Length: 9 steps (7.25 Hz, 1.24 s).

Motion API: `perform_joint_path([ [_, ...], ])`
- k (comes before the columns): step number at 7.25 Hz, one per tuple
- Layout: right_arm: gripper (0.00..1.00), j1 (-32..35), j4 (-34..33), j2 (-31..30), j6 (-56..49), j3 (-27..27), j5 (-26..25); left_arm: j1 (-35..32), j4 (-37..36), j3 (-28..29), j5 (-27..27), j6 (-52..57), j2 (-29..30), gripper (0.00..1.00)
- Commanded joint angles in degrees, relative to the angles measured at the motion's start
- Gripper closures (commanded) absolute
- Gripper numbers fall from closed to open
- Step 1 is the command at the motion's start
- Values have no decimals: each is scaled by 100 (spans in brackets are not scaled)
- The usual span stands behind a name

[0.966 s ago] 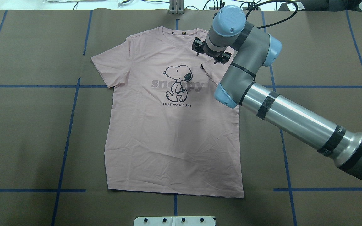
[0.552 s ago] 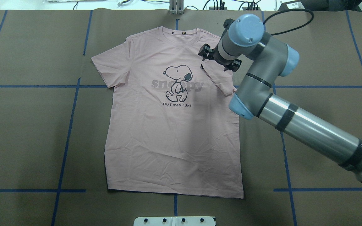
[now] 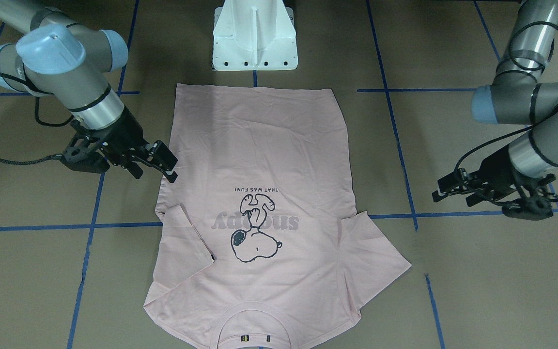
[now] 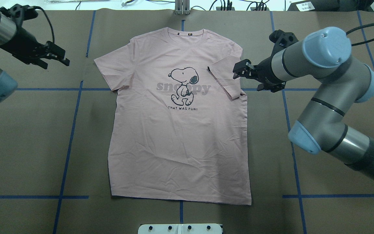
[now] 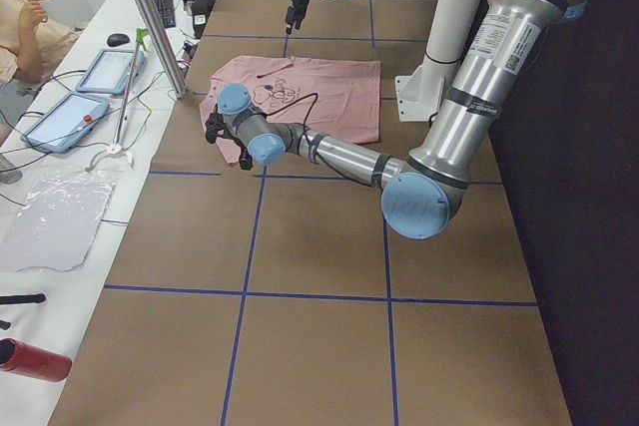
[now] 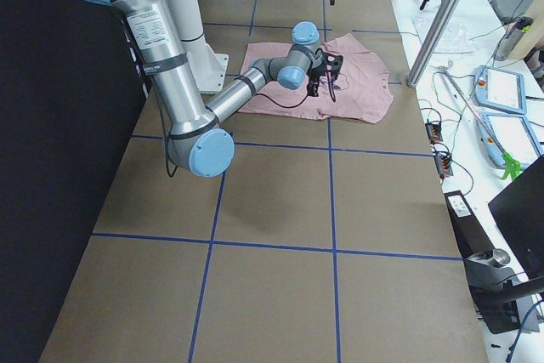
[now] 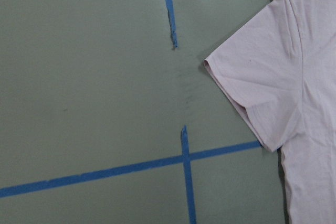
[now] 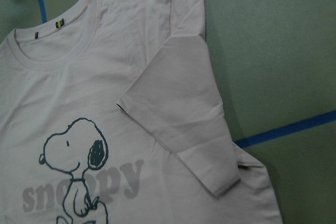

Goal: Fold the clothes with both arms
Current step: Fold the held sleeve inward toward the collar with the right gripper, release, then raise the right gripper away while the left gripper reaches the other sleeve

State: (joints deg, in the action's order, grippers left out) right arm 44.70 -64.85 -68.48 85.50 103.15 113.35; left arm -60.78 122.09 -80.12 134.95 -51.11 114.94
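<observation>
The pale pink T-shirt point(image 4: 177, 139) lies flat, print up, on the brown table, collar at the far edge. One sleeve point(image 4: 226, 78) is folded in over the chest; it also shows in the right wrist view point(image 8: 178, 114). The other sleeve point(image 4: 114, 70) lies spread out and shows in the left wrist view point(image 7: 262, 87). My right gripper point(image 4: 243, 78) is open and empty, just off the shirt's edge beside the folded sleeve; it also shows in the front-facing view point(image 3: 155, 167). My left gripper point(image 4: 56, 61) is open and empty, over bare table well clear of the spread sleeve.
The white pedestal base point(image 3: 255, 39) stands at the shirt's hem side. Blue tape lines point(image 4: 73, 130) cross the brown paper. A metal post point(image 4: 182, 6) and cables sit past the far edge. Tablets point(image 5: 110, 72) and a red bottle point(image 5: 35, 359) lie on the side bench.
My right arm has swung right, off the shirt's shoulder to beside the folded sleeve. My left gripper has come into the overhead view at the upper left. The shirt has not moved.
</observation>
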Motion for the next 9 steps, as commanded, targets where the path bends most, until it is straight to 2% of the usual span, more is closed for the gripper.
perform_joint_path([
  [1,0,22,-2,-289,-7,302,38,496,664,975,-933,-548,675,0],
  [2,0,22,7,-350,-7,319,38,523,1050,1459,-1127,-549,896,3],
  [5,0,48,7,-456,-16,346,12,707,1274,1780,-1636,-549,1064,25],
  [6,0,48,7,-491,-7,398,-40,795,1404,1876,-1891,-558,1118,28],
  [9,0,39,33,-631,-7,407,-58,796,1467,2157,-2050,-558,1267,34],
])
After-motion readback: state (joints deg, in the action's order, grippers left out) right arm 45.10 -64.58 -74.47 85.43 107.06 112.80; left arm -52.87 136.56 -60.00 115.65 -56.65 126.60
